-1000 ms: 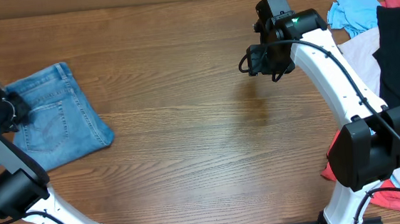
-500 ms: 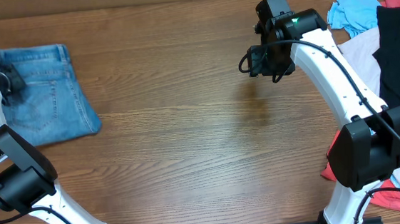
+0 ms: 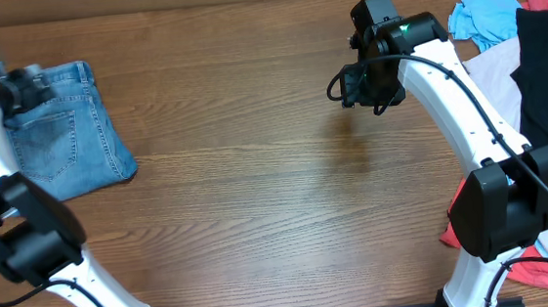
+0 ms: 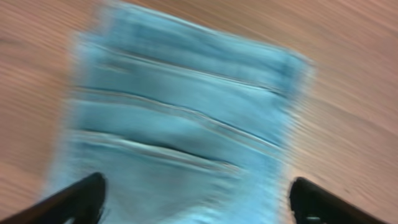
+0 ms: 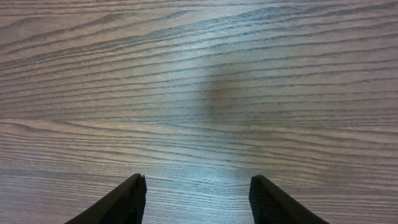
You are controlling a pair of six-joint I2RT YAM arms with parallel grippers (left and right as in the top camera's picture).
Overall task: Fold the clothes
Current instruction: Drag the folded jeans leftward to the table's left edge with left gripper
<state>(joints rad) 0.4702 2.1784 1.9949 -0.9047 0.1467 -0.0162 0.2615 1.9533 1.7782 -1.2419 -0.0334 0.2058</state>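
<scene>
One folded pair of jeans (image 3: 68, 130) lies at the far left end of the surface (image 3: 258, 194), back pocket up. We see the left pincer (image 4: 198, 199) just over its top left edge, spread wide and gripping nothing. Well apart to the right, the right pincer (image 5: 198, 196) hangs spread over plain wood, near a heap of other garments (image 3: 541, 64).
</scene>
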